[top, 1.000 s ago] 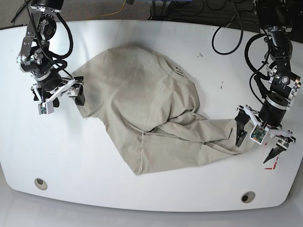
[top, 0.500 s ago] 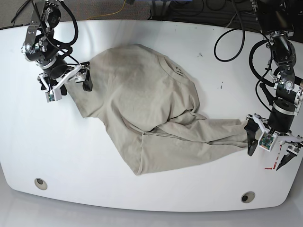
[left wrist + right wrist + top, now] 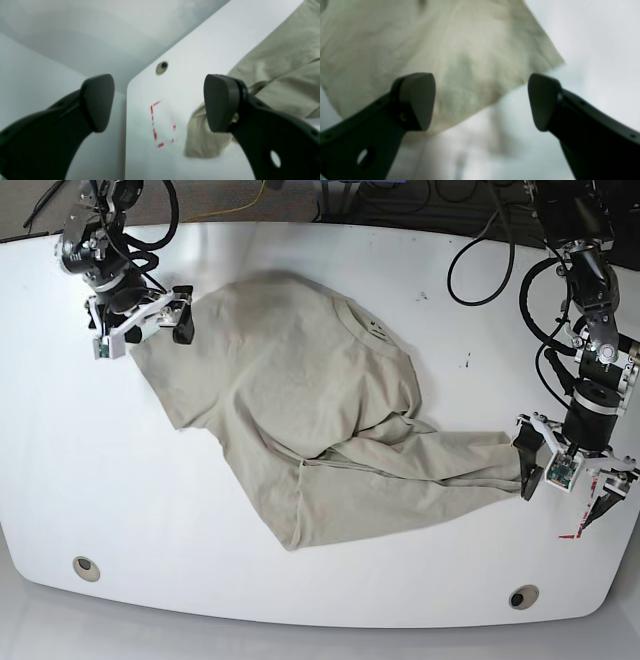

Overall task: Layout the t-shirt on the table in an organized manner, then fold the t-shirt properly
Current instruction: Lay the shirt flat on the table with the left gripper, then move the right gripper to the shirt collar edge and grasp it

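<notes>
Table (image 3: 330, 260): one glossy white top with rounded corners, filling the base view. Two round grommet holes along its near edge, one toward the near-left corner (image 3: 86, 566), one toward the near-right (image 3: 522, 596).

T-shirt (image 3: 290, 400): one, khaki, wrinkled, lying on the middle of the table. Long axis runs diagonally, from the far-left of the base view down to the near-right. Collar (image 3: 372, 330) sits on the far side, toward the centre. A bunched, twisted length trails out to the right, ending beside the left gripper. A small mark shows inside the collar; too small to read, possibly a printed label.

Grippers: two. Left gripper (image 3: 568, 480) at the right end of the shirt, fingers spread wide, nothing between them; in the left wrist view one pad (image 3: 221, 102) stands just in front of the shirt's edge. Right gripper (image 3: 140, 328) at the shirt's far-left corner, fingers likewise wide apart, holding nothing; cloth fills the upper left of the right wrist view behind them.

Red tape rectangle (image 3: 162, 123): one outline, on the bare table beside the left gripper.
</notes>
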